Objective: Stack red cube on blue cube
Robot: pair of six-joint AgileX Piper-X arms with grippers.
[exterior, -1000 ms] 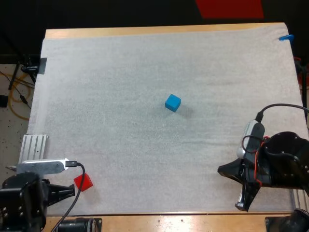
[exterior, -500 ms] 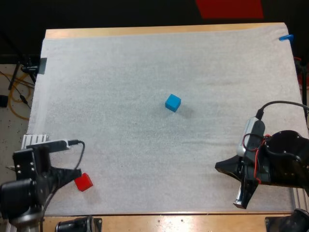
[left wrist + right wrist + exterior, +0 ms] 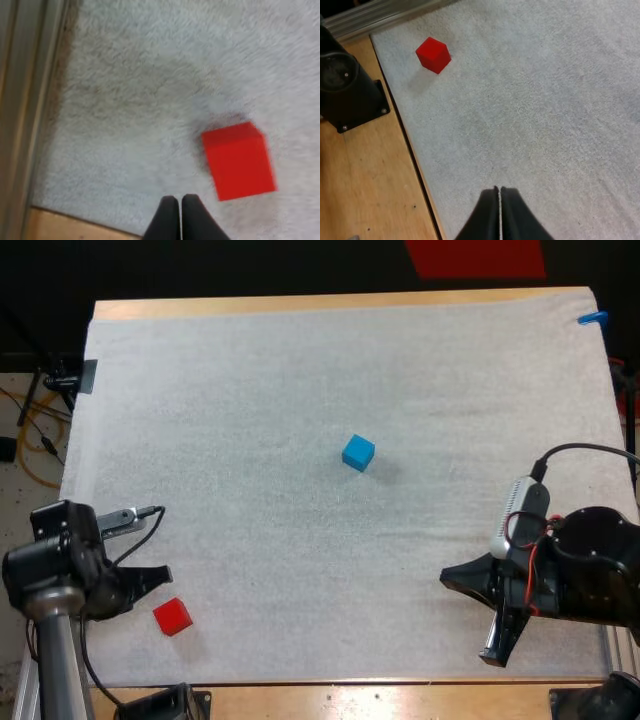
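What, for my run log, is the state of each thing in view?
red cube: loose on the mat, unstacked.
blue cube: on the mat, top bare.
left gripper: shut, empty, near the red cube.
right gripper: shut, empty.

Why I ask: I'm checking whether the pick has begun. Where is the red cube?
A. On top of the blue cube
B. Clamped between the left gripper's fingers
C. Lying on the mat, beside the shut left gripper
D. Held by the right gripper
C: the red cube lies on the mat beside the left gripper, whose fingers touch on nothing. The blue cube sits bare, far from it.
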